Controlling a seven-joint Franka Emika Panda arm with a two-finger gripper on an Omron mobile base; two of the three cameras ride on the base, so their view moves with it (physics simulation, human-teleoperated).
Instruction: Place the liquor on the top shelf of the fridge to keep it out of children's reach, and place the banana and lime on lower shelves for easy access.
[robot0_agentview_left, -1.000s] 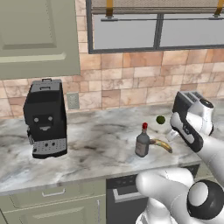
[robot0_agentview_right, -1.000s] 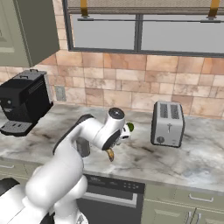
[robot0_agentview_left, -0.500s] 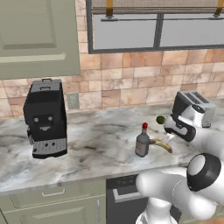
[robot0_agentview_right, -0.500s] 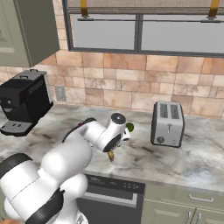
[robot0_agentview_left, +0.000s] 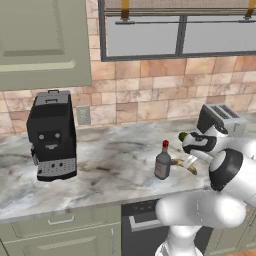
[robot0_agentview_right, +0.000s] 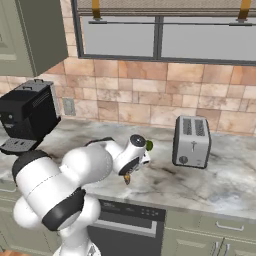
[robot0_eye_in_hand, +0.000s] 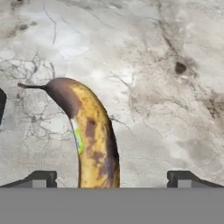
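Gripper (robot0_eye_in_hand: 109, 179) spread fully wide over the marble counter (robot0_eye_in_hand: 175, 52), nothing held, banana (robot0_eye_in_hand: 89, 135) lying flat between the fingertips, liquor (robot0_agentview_left: 162, 161) standing upright nearby.

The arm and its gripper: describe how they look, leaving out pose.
Glossy white rounded arm segments joined by dark grey-black joint bands. The white hand ends in the gripper, whose two small dark grey blocky fingertips each carry a lighter grey patch. No cables visible.
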